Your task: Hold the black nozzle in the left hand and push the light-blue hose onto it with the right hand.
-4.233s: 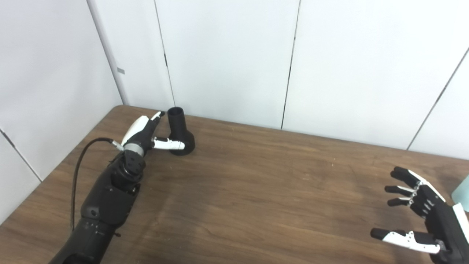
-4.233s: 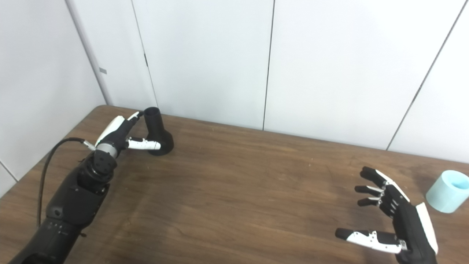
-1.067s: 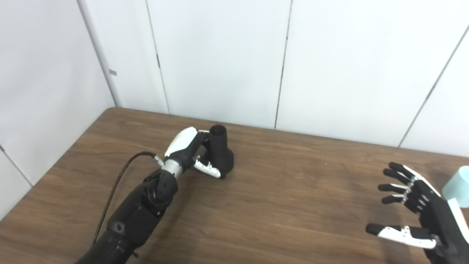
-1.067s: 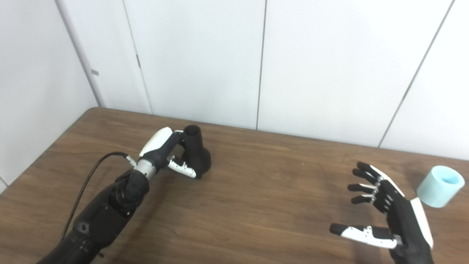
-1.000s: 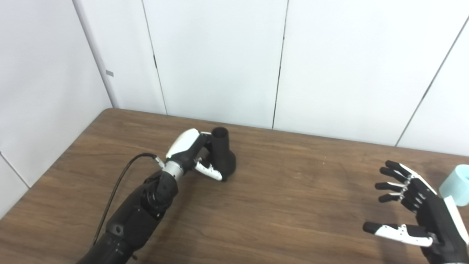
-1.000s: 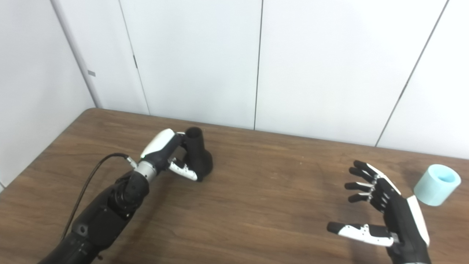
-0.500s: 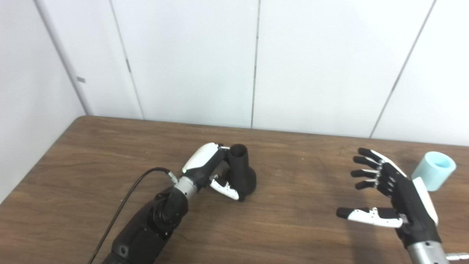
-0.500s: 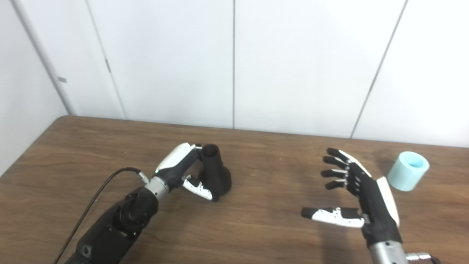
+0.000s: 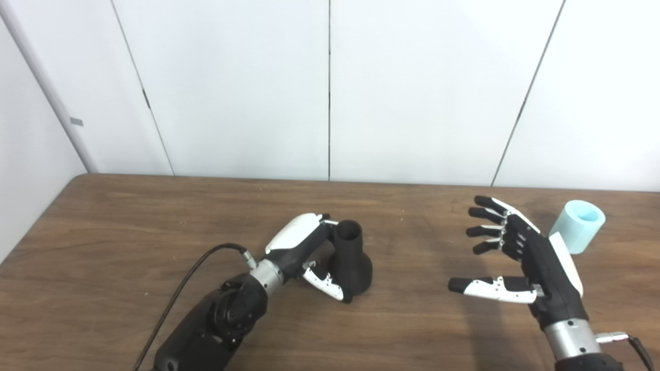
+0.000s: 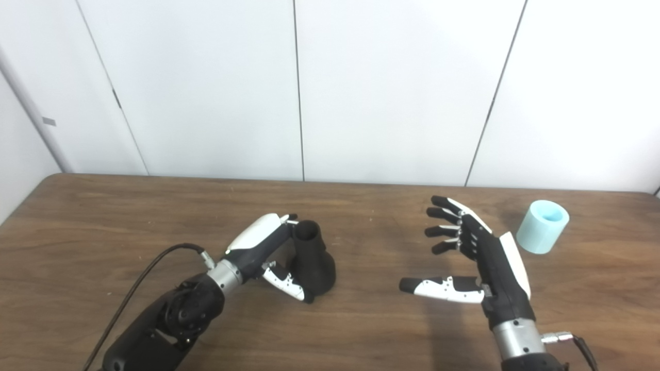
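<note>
Holding the black nozzle (image 9: 352, 257) on the table (image 9: 129, 226), the left hand (image 9: 304, 252) wraps it; the right hand (image 9: 526, 257) is partly open, empty, near the light-blue hose (image 9: 576, 225).

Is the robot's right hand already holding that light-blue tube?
No: the right hand is open with fingers spread, and the light-blue hose piece stands apart on the brown wooden table.

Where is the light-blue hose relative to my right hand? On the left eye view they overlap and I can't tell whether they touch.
Observer: They are apart. The right eye view shows bare wood between the right hand and the light-blue hose, which stands on end beyond and to the right of the hand.
Operator: Is the hose near the table's edge?
Observer: Not at it. The right eye view shows the table running on past the hose to its far right corner.
</note>
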Motion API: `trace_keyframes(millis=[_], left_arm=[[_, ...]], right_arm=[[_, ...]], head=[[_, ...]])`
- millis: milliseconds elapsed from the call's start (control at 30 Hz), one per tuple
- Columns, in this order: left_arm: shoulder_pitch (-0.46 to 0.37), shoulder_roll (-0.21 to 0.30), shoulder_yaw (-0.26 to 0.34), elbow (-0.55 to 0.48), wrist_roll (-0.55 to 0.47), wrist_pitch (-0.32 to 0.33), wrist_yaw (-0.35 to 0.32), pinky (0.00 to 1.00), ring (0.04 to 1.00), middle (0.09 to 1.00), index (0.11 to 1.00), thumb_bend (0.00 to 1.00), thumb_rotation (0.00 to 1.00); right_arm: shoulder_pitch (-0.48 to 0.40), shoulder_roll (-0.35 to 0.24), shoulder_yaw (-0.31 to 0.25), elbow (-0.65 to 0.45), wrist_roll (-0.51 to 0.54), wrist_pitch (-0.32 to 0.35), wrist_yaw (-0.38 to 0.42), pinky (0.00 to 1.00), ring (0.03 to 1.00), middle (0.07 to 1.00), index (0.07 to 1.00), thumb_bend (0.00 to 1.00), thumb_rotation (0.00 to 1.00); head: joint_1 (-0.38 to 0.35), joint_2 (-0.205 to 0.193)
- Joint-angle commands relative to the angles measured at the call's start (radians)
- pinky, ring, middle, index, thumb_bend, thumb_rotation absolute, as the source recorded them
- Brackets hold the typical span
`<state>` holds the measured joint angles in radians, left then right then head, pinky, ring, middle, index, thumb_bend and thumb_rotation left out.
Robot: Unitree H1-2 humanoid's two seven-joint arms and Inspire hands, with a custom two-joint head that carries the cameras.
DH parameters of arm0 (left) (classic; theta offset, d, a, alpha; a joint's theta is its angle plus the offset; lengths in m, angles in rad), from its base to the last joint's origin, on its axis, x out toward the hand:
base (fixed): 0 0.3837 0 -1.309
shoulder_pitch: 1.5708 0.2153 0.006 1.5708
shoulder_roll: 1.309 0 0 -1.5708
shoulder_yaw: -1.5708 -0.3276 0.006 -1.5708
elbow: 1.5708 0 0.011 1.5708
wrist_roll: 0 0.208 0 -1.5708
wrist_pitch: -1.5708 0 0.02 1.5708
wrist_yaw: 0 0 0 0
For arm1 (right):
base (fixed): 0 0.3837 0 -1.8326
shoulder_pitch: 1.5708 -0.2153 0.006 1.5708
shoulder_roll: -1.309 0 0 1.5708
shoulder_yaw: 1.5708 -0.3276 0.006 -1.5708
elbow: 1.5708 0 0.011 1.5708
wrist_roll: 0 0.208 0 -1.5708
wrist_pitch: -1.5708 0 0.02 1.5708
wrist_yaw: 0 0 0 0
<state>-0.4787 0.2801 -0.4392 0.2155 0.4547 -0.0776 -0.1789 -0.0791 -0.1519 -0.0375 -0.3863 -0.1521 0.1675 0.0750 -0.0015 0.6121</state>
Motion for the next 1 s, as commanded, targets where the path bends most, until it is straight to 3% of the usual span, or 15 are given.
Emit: trace_keyframes(millis=[0, 300, 500, 600, 700, 733, 800, 867, 967], left_arm=[[0.004, -0.024, -0.04, 0.008, -0.005, -0.014, -0.078, 1.0, 0.6, 0.468, 0.496, 0.53, 0.0], [-0.003, -0.023, -0.056, 0.03, 0.018, -0.006, -0.107, 1.0, 0.61, 0.46, 0.499, 0.53, 0.0], [-0.01, -0.012, -0.058, 0.061, 0.018, -0.017, -0.112, 1.0, 0.617, 0.452, 0.502, 0.52, 0.0], [-0.012, -0.01, -0.056, 0.067, 0.019, -0.014, -0.11, 1.0, 0.619, 0.452, 0.503, 0.52, 0.0], [-0.011, -0.004, -0.053, 0.069, 0.024, -0.015, -0.102, 1.0, 0.62, 0.453, 0.502, 0.52, 0.0], [-0.01, -0.001, -0.052, 0.071, 0.024, -0.017, -0.1, 1.0, 0.62, 0.453, 0.502, 0.53, 0.0], [-0.006, 0.008, -0.045, 0.073, 0.022, -0.025, -0.095, 1.0, 0.621, 0.458, 0.501, 0.53, 0.0], [-0.002, 0.017, -0.039, 0.076, 0.02, -0.035, -0.09, 1.0, 0.62, 0.467, 0.497, 0.53, 0.0], [0.001, 0.035, -0.033, 0.095, 0.022, -0.067, -0.083, 1.0, 0.62, 0.482, 0.49, 0.53, 0.0]], right_arm=[[-0.031, 0.001, 0.001, -0.025, -0.008, -0.05, -0.018, 0.52, 0.67, 0.783, 0.817, 0.74, 0.15], [-0.04, -0.007, -0.009, -0.05, -0.014, -0.026, -0.017, 0.52, 0.665, 0.779, 0.814, 0.74, 0.16], [-0.062, -0.043, -0.052, -0.104, 0.002, 0.017, -0.004, 0.53, 0.658, 0.777, 0.812, 0.74, 0.17], [-0.095, -0.111, -0.082, -0.146, -0.01, 0.082, 0.023, 0.52, 0.653, 0.773, 0.809, 0.74, 0.16], [-0.142, -0.213, -0.091, -0.201, -0.036, 0.219, 0.08, 0.51, 0.646, 0.774, 0.811, 0.75, 0.16], [-0.155, -0.239, -0.088, -0.215, -0.043, 0.26, 0.098, 0.51, 0.644, 0.776, 0.814, 0.75, 0.16], [-0.186, -0.294, -0.109, -0.231, -0.069, 0.296, 0.186, 0.49, 0.632, 0.784, 0.837, 0.78, 0.16], [-0.224, -0.327, -0.165, -0.241, -0.12, 0.302, 0.317, 0.47, 0.619, 0.789, 0.851, 0.81, 0.16], [-0.332, -0.331, -0.274, -0.233, -0.325, 0.302, 0.582, 0.47, 0.619, 0.805, 0.861, 0.85, 0.16]], head=[[0.001, 0.001], [-0.081, 0.009], [-0.127, 0.006], [-0.17, -0.001], [-0.211, -0.007], [-0.256, -0.015], [-0.297, -0.021], [-0.335, -0.03], [-0.41, -0.055]])
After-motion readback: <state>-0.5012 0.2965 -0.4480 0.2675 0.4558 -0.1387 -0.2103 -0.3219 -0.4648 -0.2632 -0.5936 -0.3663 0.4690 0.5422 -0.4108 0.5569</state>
